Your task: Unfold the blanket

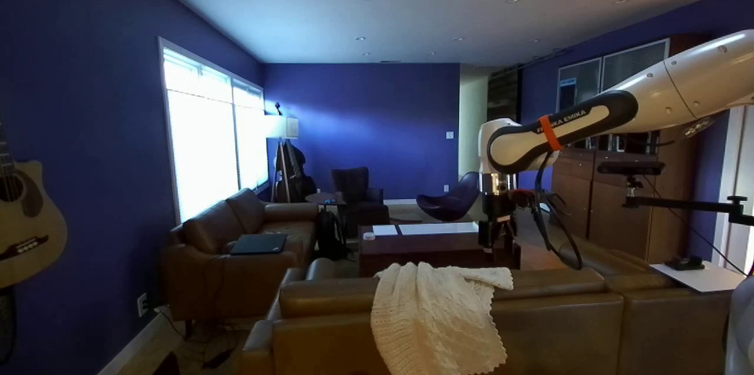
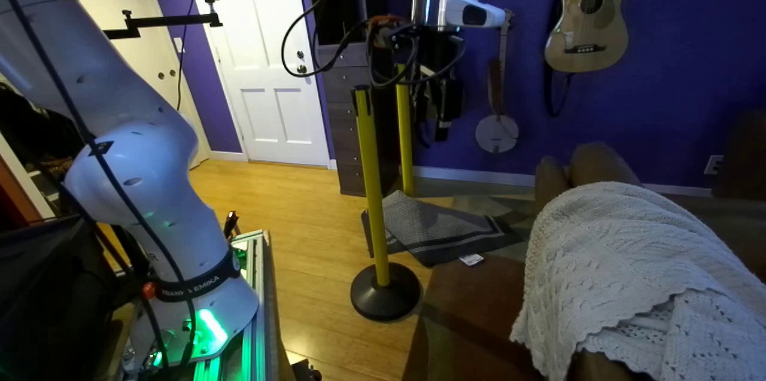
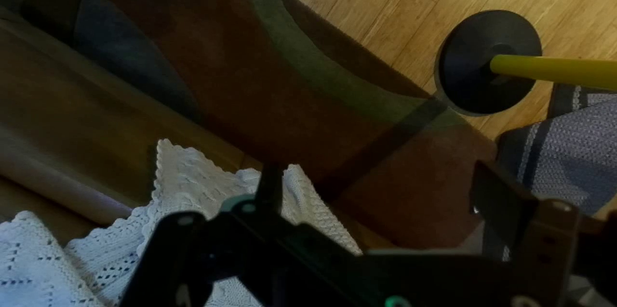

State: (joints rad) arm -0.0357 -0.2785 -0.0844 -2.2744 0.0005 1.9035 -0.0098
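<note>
In an exterior view, the sofa back (image 1: pixel 559 325) bears the blanket (image 1: pixel 439 319); jaws hang toward the blanket's one o'clock. They stand wide, empty; for gripping, I judge.

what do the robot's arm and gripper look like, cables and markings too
The arm is white with rounded links, black trim, FRANKA EMIKA lettering and an orange band; green light glows low on it. Loose black cables loop beside it. The gripper is black, with blocky jaws.

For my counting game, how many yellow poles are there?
2, both in an exterior view: a yellow stanchion on a round black base, and a yellow pole farther back, its base hidden. The wrist view shows only the stanchion. Others may be hidden.
</note>
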